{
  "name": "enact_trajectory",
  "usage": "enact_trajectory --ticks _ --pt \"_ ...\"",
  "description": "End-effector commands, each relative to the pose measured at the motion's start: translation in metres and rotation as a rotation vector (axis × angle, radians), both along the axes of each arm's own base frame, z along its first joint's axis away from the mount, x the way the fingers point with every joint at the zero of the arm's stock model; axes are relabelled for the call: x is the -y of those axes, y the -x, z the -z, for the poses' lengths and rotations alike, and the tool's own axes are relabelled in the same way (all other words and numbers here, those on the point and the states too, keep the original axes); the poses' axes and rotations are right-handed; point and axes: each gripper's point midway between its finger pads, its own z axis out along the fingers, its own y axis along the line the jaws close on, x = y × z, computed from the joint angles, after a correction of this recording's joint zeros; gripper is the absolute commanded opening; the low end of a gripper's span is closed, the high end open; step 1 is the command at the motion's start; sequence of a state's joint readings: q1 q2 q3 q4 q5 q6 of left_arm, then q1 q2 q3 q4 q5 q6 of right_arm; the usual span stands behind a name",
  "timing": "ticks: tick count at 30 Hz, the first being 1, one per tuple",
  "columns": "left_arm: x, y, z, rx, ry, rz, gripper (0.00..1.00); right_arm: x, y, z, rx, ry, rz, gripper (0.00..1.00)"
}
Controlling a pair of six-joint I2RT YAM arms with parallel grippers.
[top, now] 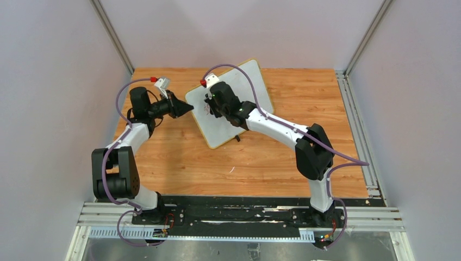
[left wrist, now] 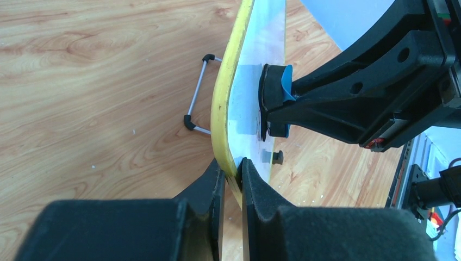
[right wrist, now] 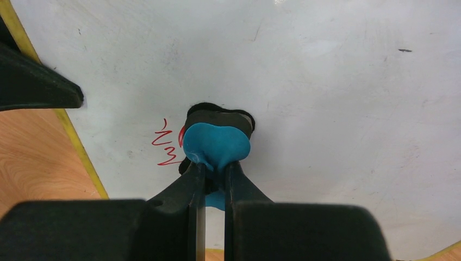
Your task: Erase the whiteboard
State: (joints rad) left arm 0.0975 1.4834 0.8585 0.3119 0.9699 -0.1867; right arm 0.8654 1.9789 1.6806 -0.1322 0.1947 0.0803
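The whiteboard (top: 239, 92), white with a thin yellow frame, stands tilted on the wooden table. My left gripper (top: 190, 108) is shut on its left yellow edge (left wrist: 222, 117), which shows pinched between the fingers in the left wrist view. My right gripper (top: 209, 107) is shut on a blue eraser with a black felt pad (right wrist: 216, 142) and presses it flat against the board's face (right wrist: 326, 81). The eraser also shows in the left wrist view (left wrist: 274, 103). Red handwriting (right wrist: 166, 148) sits just left of the eraser, partly hidden under it.
The board's wire stand with black feet (left wrist: 197, 95) rests on the wooden table (top: 179, 157) behind the board. Grey walls enclose the table on three sides. A metal rail (top: 359, 125) runs along the right edge.
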Motion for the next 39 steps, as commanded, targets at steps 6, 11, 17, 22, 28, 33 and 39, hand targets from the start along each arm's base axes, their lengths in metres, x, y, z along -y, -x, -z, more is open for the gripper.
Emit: enact_trajectory --ticks 6,11,17,22,28,33,39 --pt "0.0 -0.004 -0.008 0.101 -0.061 0.011 0.0 0.04 -0.027 0.009 0.008 0.065 0.072 0.01" --pt "0.0 -0.004 -0.009 0.102 -0.06 0.012 0.0 0.084 -0.05 -0.008 0.036 0.071 0.152 0.01" --pt "-0.001 -0.004 -0.01 0.106 -0.061 0.01 0.0 0.119 -0.068 -0.015 0.035 0.071 0.209 0.01" --pt "-0.001 -0.005 -0.01 0.105 -0.06 0.008 0.0 0.109 -0.066 -0.011 0.01 0.042 0.182 0.01" --pt "-0.001 -0.005 -0.013 0.11 -0.064 0.008 0.0 0.075 -0.044 -0.001 0.0 0.031 0.119 0.01" --pt "-0.001 -0.006 -0.013 0.107 -0.063 0.008 0.0 0.041 -0.016 -0.004 0.002 -0.008 0.049 0.01" --pt "-0.001 -0.006 -0.012 0.103 -0.061 0.009 0.0 0.0 0.016 -0.002 -0.003 -0.019 -0.041 0.01"
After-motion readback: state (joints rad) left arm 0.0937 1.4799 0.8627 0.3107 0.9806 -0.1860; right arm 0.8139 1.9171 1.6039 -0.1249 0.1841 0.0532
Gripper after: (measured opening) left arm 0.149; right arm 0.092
